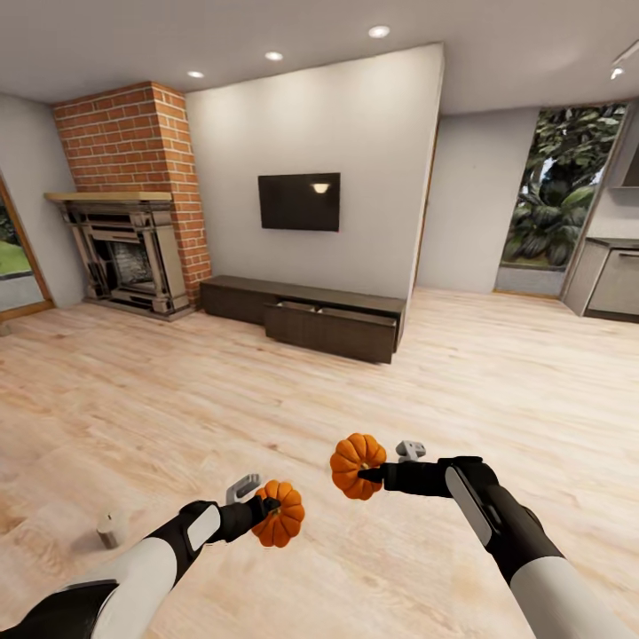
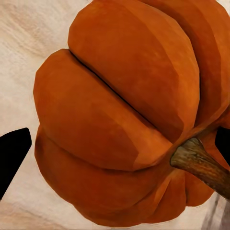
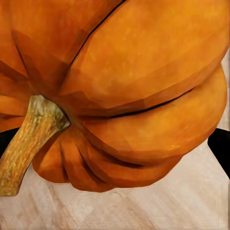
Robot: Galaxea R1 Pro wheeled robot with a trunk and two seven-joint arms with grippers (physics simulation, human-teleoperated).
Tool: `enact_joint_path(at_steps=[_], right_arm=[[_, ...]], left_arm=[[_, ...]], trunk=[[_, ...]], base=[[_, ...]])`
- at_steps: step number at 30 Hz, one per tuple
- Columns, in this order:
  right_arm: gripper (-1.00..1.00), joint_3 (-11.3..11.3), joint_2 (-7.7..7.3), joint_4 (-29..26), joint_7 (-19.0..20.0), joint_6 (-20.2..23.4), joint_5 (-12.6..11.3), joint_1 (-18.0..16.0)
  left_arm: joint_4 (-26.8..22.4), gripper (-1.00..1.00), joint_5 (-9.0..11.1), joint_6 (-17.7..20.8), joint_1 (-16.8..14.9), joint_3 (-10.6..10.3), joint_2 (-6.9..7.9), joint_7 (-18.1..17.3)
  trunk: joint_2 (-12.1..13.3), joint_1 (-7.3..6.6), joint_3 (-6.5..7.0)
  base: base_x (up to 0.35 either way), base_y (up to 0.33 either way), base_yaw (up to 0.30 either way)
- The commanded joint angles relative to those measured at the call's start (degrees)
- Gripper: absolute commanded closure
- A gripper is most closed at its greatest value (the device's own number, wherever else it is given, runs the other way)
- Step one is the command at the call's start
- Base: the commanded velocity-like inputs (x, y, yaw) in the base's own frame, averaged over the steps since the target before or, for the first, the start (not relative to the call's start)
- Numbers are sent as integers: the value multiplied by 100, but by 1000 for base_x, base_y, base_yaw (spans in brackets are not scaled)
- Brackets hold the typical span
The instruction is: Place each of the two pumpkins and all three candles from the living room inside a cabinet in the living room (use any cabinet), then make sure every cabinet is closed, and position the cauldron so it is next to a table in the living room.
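I hold one orange pumpkin in each hand above the plank floor. My left gripper point(image 1: 271, 508) is shut on a pumpkin point(image 1: 280, 514), which looms large in the left wrist view as a ribbed pumpkin point(image 2: 124, 120) with a dark fingertip point(image 2: 12, 158) beside it. My right gripper point(image 1: 366, 475) is shut on the other pumpkin point(image 1: 357, 465), seen close in the right wrist view as a pumpkin point(image 3: 139, 91) with its stem showing. A grey-tan candle point(image 1: 113, 529) stands on the floor left of my left arm. The dark brown cabinet point(image 1: 240, 297) lies far ahead under the TV, its right section pulled out.
A brick fireplace point(image 1: 129, 253) stands at the far left and a wall TV point(image 1: 299, 201) hangs above the cabinet. A kitchen counter point(image 1: 612, 280) sits at the far right. Light wood floor point(image 1: 266, 399) stretches between me and the cabinet.
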Motion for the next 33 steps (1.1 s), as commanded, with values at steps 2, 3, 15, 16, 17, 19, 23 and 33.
enact_joint_path(at_steps=[2,3,15,16,17,19,23,33], right_arm=[[100,9,-3,-7,-17,29,-51,-6],[100,9,-5,-7,-19,29,-50,-6],[100,9,-7,-7,-16,29,-49,-5],[100,9,-7,-7,-15,29,-49,-6],[100,9,-7,-7,-15,29,-48,-7],[100,9,-7,-7,-15,29,-51,-7],[100,9,-6,-7,-15,29,-48,-5],[100,9,-7,-7,-23,29,-48,-6]], left_arm=[[-11,100,14,44,-3,71,-3,-4],[-11,100,14,44,-3,71,-4,-4],[-5,100,13,44,-3,71,-26,-4],[-4,100,13,44,-3,71,-34,-4],[-4,100,12,44,-3,71,-39,-4],[-4,100,13,44,-3,71,-44,-4],[-6,100,12,44,-3,71,-47,-4],[-8,100,12,44,-3,71,-48,-4]], trunk=[[-3,3,-5],[-3,3,-5],[-3,3,-5],[-3,3,-5],[-3,3,-5],[-3,3,-5],[-3,3,-5],[-3,3,-5]], base=[[329,-24,0],[330,-12,0],[333,-2,0],[334,0,0],[334,0,0],[334,0,0],[334,0,0],[334,0,0]])
